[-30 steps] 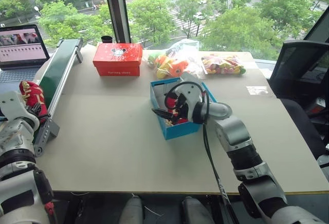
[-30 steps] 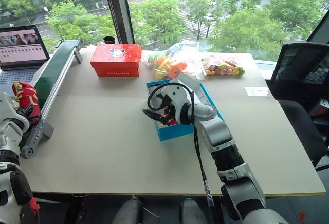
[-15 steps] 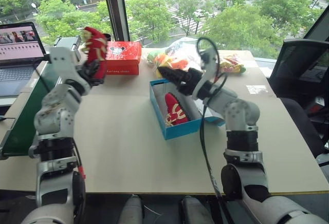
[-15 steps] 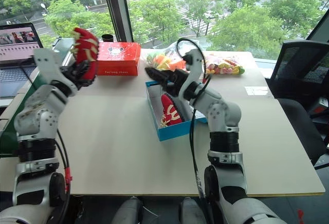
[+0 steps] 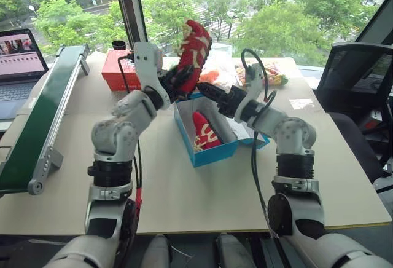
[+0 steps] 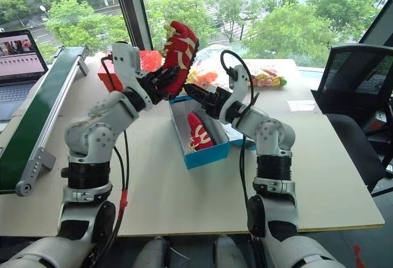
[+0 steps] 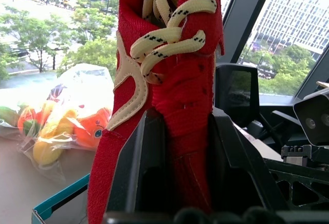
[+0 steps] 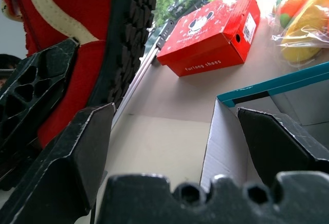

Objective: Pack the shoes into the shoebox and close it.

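Red shoe, cream stripes, black-flecked cream laces, black sole; its mate red with gold stripes. Shoebox bright blue, white inside. Second box red, white-speckled, mouse mark; conveyor green.

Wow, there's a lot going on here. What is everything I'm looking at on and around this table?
shoes: 2, red with yellow-gold stripes; one lying in the shoebox, one held up above it.
shoebox: 1, bright blue, white inside, open, mid-table.
red box: 1, Mickey Mouse mark, far side of the table.
bags of toy fruit: 2, clear plastic with colourful contents, far side by the window.
conveyor: 1, green belt, table's left edge.
laptop: 1, screen lit, far left.
chair: 1, black mesh, right.
table: 1, beige.
left gripper: shut on the raised shoe.
right gripper: open, over the shoebox.
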